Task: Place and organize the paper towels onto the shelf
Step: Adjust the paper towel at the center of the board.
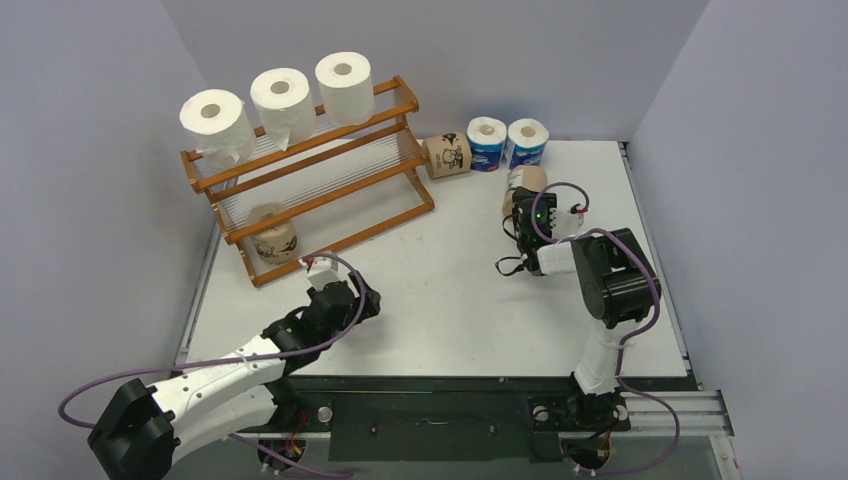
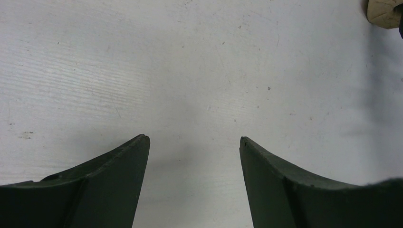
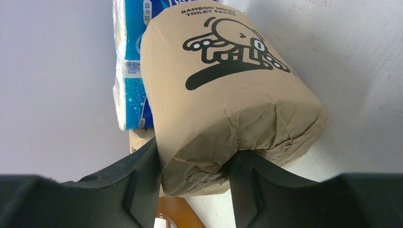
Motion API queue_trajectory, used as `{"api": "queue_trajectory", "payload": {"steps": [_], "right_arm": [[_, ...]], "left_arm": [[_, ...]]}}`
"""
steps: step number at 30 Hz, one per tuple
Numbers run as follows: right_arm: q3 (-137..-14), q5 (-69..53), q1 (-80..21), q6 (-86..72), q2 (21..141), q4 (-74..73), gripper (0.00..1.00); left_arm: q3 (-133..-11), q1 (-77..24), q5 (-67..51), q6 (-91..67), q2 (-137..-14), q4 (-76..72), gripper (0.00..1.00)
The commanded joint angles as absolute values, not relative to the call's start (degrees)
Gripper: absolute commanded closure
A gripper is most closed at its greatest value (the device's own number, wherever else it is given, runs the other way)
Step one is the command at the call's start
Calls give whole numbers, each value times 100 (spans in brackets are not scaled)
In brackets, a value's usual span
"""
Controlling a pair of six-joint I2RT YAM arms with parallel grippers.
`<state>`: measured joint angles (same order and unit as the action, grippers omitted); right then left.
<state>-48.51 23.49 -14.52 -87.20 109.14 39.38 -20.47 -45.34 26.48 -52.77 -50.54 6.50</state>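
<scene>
If you go from biggest to smallest, the white table [image 1: 450, 300] fills most of the overhead view, with the shelf [image 1: 310, 180] sitting at an angle in its far-left corner. The left arm [image 1: 230, 370] reaches from the near-left edge toward the shelf's front. The right arm [image 1: 610, 280] is folded up over on the right side.

Rolls next. The top tier has all the plain ones standing upright in a row: left white roll [image 1: 217, 120], middle white roll [image 1: 283, 97], right white roll [image 1: 345, 83]. A shelved brown roll [image 1: 272, 232] sits on the bottom tier near its left end, seen through the clear slats. Just off the shelf's right end there's a loose brown roll [image 1: 447, 156] on the table. Beside that, two blue-and-white rolls [image 1: 487, 143] [image 1: 527, 141] stand touching each other at the back edge.

The held brown roll [image 3: 228, 95] is just in front of those blue ones. The right gripper [image 3: 195, 156] is clamped onto its end, fingers pressed in from both sides and the wrapper all crumpled there. Can't tell if it's off the table.

The left gripper [image 2: 194, 138] is spread wide over bare tabletop with nothing between its fingers.
</scene>
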Motion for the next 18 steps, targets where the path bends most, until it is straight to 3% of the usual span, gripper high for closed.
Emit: {"api": "queue_trajectory", "payload": {"steps": [1, 11, 18], "right_arm": [[-4579, 2363, -1399, -8421, 10520, 4359, 58], [-3773, 1897, -1384, -7519, 8895, 3925, 64], [-3821, 1191, -1635, -5805, 6883, 1438, 65]], "left_arm": [[-2141, -4554, 2584, -5269, -5088, 318, 32], [-2032, -4553, 2542, -5329, -4767, 496, 32], [-1960, -4545, 2718, -5253, -4191, 779, 32]]}}
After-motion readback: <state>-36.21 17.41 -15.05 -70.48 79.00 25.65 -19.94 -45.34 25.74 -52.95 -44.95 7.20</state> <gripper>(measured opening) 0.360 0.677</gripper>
